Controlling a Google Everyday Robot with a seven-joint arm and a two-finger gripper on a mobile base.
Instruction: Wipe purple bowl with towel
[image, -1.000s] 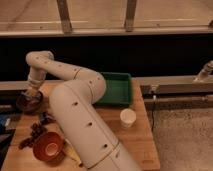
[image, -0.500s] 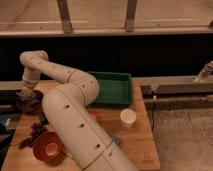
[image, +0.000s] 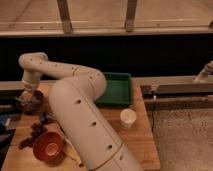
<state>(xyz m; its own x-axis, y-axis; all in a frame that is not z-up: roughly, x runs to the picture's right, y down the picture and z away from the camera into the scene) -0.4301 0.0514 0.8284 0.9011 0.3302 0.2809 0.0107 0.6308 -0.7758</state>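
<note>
**A:** Where is the purple bowl (image: 34, 105)?

**B:** At the far left of the table (image: 142, 145), close to its left edge. It sits upright with its mouth up, so I judge the inside is what's meant to be wiped.

**A:** And the gripper (image: 25, 96)?

**B:** Right over the purple bowl, on its left side, low enough to be at the rim or just inside. The arm (image: 80, 100) reaches from near centre, goes far and then bends left and down onto it. That is a sensible pose for pressing down into a dish.

**A:** Apart or together? Holding the towel?

**B:** I cannot tell either. There is something pale at the tip, but I can't say it is the towel.

**A:** What else is near?

**B:** Dark bits lie on the wood just nearer than the purple bowl, and the orange bowl (image: 48, 146) nearer again. The green tray (image: 116, 89) is well to the right, with the cup (image: 128, 118) in front of it. Both are apart from the wiping spot.
</note>
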